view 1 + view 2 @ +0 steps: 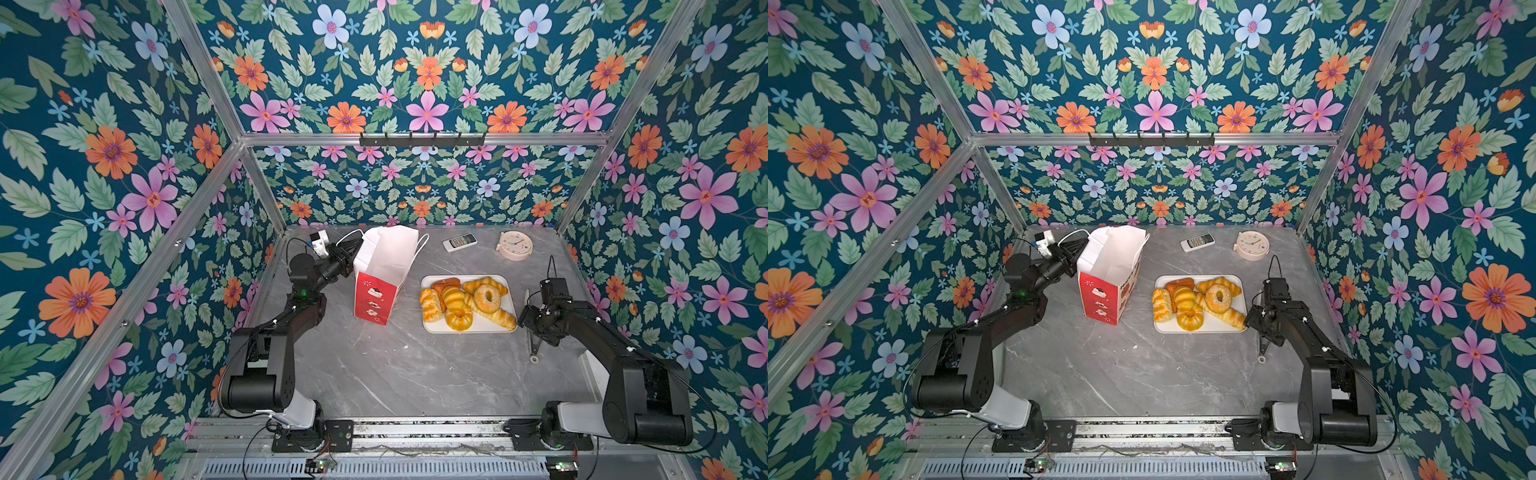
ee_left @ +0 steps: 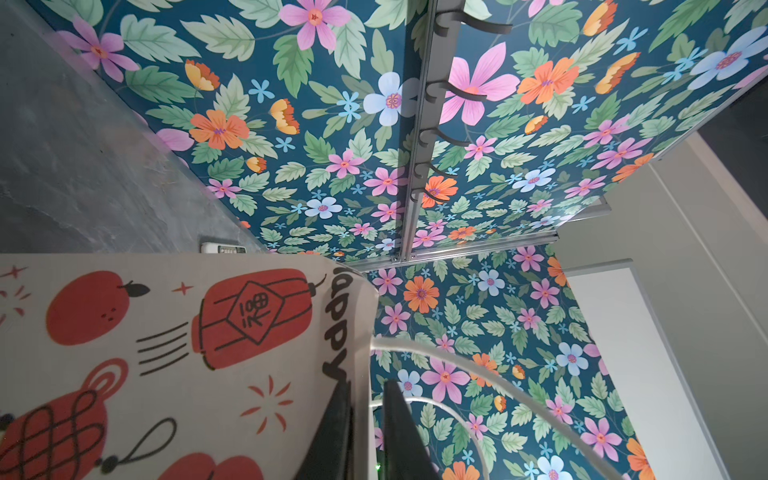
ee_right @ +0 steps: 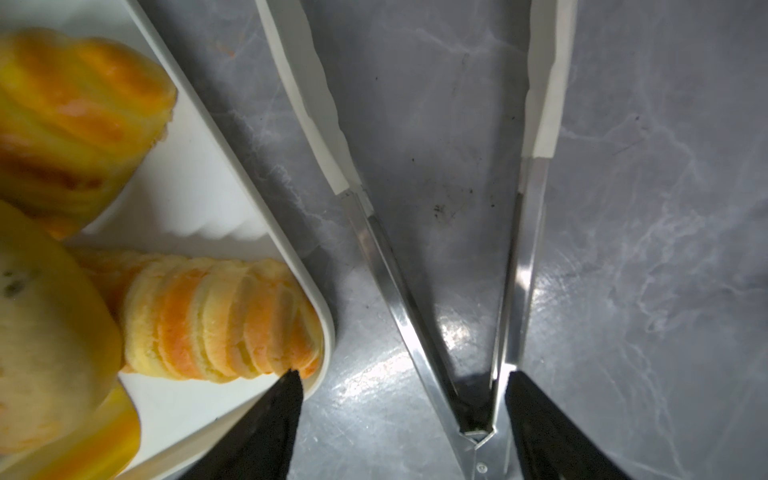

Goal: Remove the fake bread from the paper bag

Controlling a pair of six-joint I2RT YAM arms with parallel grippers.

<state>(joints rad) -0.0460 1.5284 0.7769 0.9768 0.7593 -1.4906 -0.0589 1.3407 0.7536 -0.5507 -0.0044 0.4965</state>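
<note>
left wrist view: the left claw (image 2: 365, 386) sits at the top rim of the paper bag (image 2: 166, 353), its two black fingers (image 2: 332, 428) slightly apart with the paper edge between them — a sliver of wallpaper (image 2: 519, 316) shows beside the paper, so the hold looks loose, not clamped. a white cord handle (image 2: 415, 345) loops just past the fingertips. in both top views the bag stands upright on the grey desk (image 1: 395, 374), left of a white tray (image 1: 482, 327). the fake bread (image 1: 465, 303), about seven glossy golden pieces, lies heaped on that tray; the bag's inside is hidden. the right claw (image 3: 401, 395) hangs wide apart, gripping nothing, over metal tongs (image 3: 390, 286) that lie on the desk just beside the tray. the task looks all but done — the step in hand is probably letting go of the bag. to do it well, the left claw should spread fully before backing off, then draw straight away from the rim, clear of the cord, so the tall, light bag neither snags nor tips.
</note>
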